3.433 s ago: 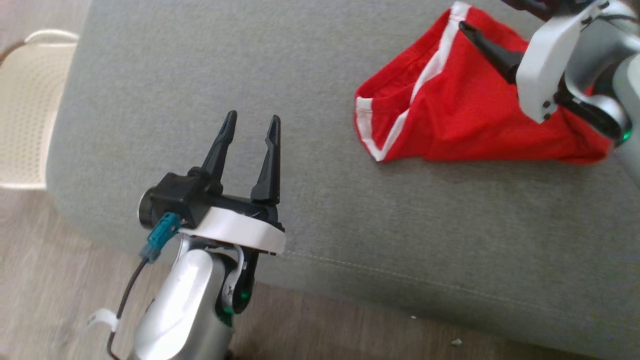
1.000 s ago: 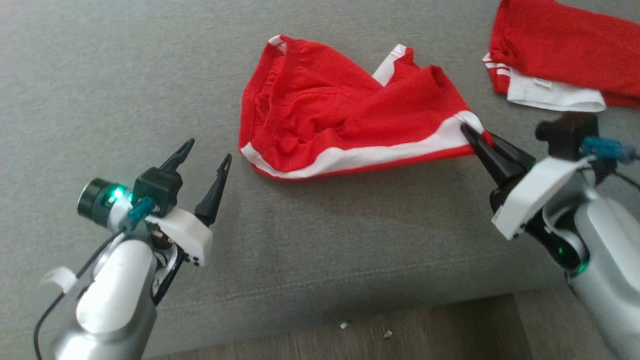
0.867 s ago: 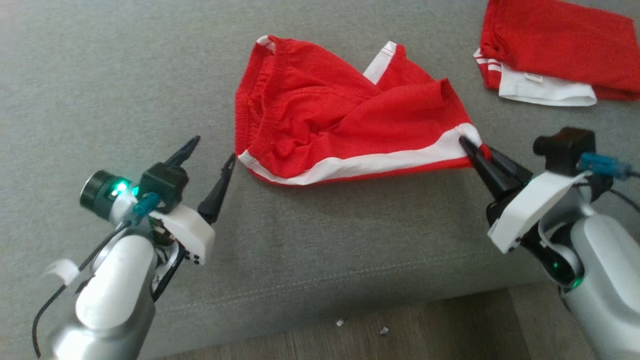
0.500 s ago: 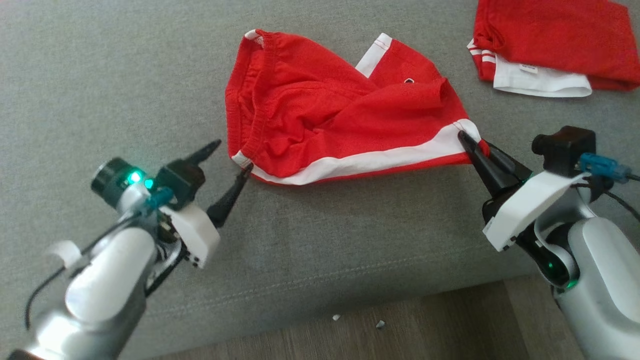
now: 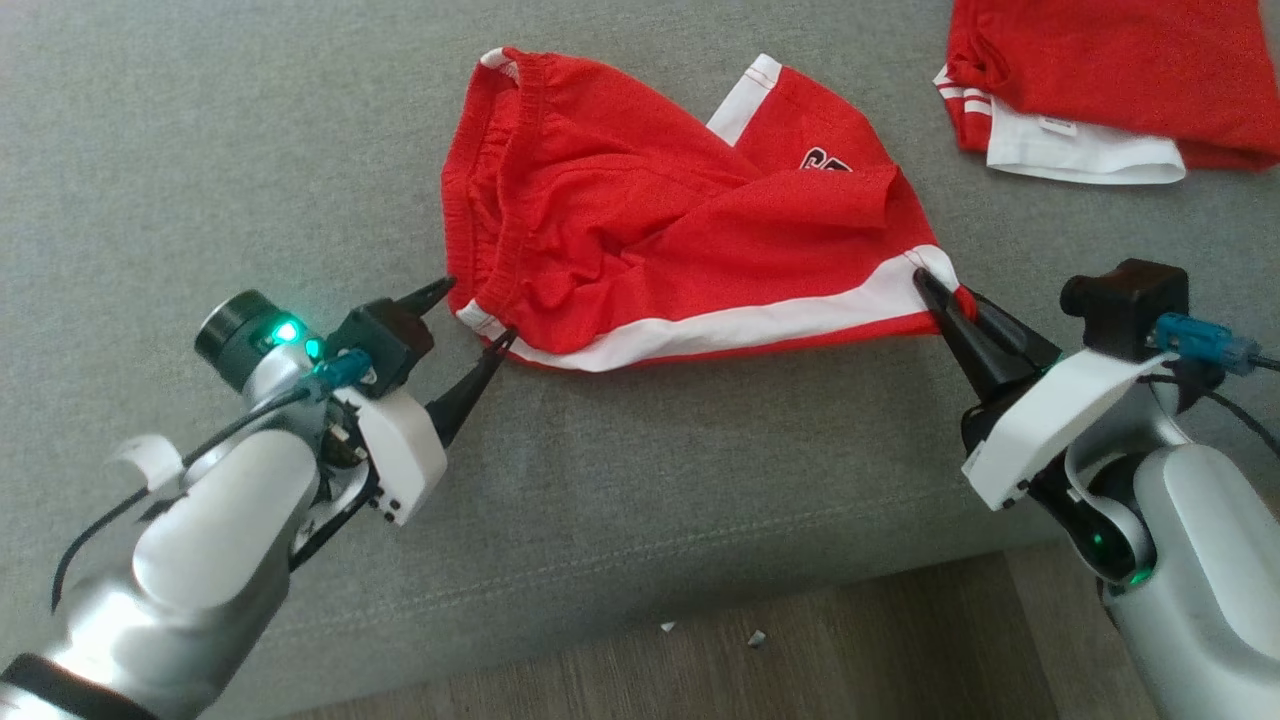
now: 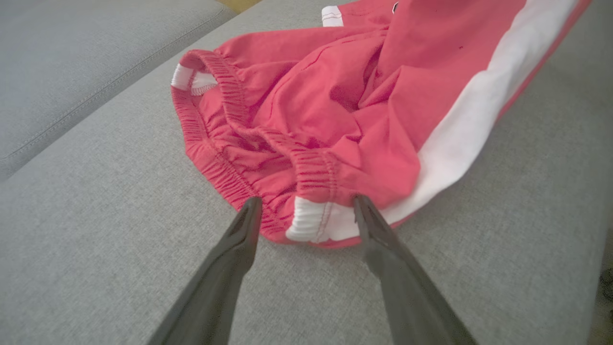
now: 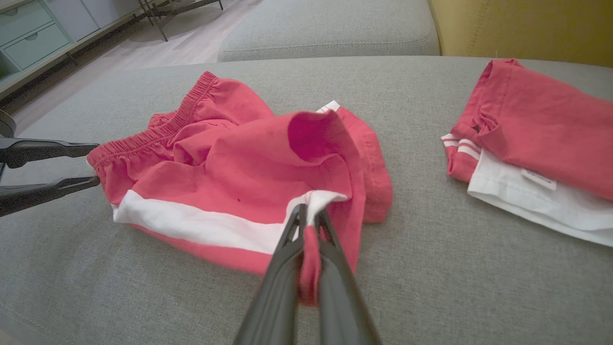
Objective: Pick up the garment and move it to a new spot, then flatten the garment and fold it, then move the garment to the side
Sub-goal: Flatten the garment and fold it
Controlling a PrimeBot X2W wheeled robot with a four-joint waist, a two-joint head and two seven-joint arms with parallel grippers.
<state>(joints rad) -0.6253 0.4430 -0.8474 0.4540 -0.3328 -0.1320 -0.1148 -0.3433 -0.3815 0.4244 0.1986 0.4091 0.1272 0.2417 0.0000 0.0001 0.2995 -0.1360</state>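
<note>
right claw (image 5: 940, 295) clenched on garment (image 5: 680, 230): it pinches the hem corner where the white side stripe (image 5: 720, 325) ends, with a fold of red cloth squeezed between its fingers (image 7: 280, 282). left claw (image 5: 478, 309) released, jaws wide, holding nothing. its tips straddle the near waistband corner (image 6: 311, 223), one finger on each side of the white end patch, right at the fabric edge. can't tell if they touch the cloth.

garment = red shorts with elastic waistband, lying on the grey sofa cushion (image 5: 250, 150), mid-frame in head view, between the two claws. the near edge with the stripe runs fairly straight from left claw to right claw. the rest is bunched and creased: one leg opening (image 7: 313, 136) stands up open, the other leg lies folded across behind it, with part of a dark print (image 5: 825, 160) showing. not flat, not folded.

second red-and-white garment (image 5: 1080, 90), folded, sits on the same cushion at far right, well apart from the shorts. wood floor (image 5: 900, 650) runs along the cushion's front edge, with a few pale crumbs (image 5: 757, 636) on it.
</note>
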